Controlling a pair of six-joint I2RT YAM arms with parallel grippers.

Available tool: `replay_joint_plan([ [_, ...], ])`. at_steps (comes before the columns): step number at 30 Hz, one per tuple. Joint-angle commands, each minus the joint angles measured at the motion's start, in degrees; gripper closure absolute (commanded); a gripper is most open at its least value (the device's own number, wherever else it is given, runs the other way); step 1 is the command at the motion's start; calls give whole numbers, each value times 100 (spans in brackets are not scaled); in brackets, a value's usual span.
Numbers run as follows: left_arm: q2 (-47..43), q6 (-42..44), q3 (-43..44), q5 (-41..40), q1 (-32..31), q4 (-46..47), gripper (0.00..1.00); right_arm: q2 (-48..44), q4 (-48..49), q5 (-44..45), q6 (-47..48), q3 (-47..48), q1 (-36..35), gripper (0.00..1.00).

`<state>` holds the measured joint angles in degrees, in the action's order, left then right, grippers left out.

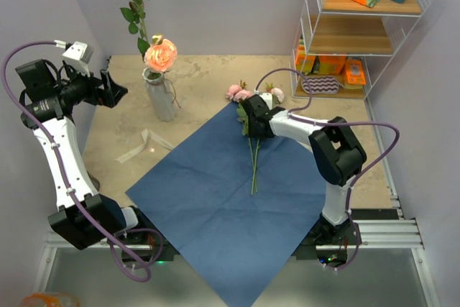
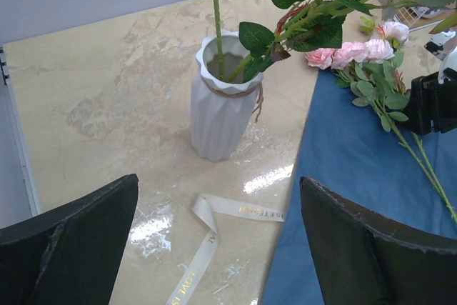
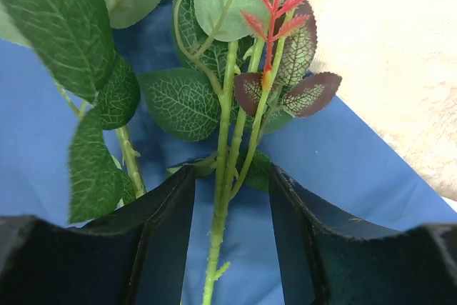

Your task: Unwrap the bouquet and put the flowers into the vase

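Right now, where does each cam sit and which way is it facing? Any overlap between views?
Top external: above and behind the bases, looking down on the table; left arm and right arm both show.
Left wrist: raised at the left, facing the vase and blue paper; own fingers wide apart at the bottom.
Right wrist: low over the paper, looking along the flowers; own fingers flank the stems.
Shared: top and left wrist both see vase, ribbon, flowers, right gripper.
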<state>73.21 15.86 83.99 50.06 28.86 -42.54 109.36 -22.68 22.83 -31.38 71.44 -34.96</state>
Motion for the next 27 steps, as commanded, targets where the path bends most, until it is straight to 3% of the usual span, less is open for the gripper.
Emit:
replay_joint_plan([
  [1,-61,181,-5,205,49,-96,1,-195,342,-33,-123,99,33,51],
  [6,-79,234,-23,205,49,-122,1,-74,317,-7,-132,176,33,51],
  [15,-9,207,92,390,41,-166,1,33,369,46,-193,46,33,68],
  [16,9,199,100,408,49,-166,1,-20,378,46,-202,54,24,71],
  [17,53,198,135,443,49,-201,1,-81,369,46,-194,63,33,83],
  [18,70,233,214,460,49,-254,1,-116,352,64,-193,80,33,88],
  [21,123,365,416,382,49,-456,1,-415,351,142,-141,2,33,100],
  [27,115,409,557,249,49,-632,1,-1829,422,424,-71,-122,33,100],
])
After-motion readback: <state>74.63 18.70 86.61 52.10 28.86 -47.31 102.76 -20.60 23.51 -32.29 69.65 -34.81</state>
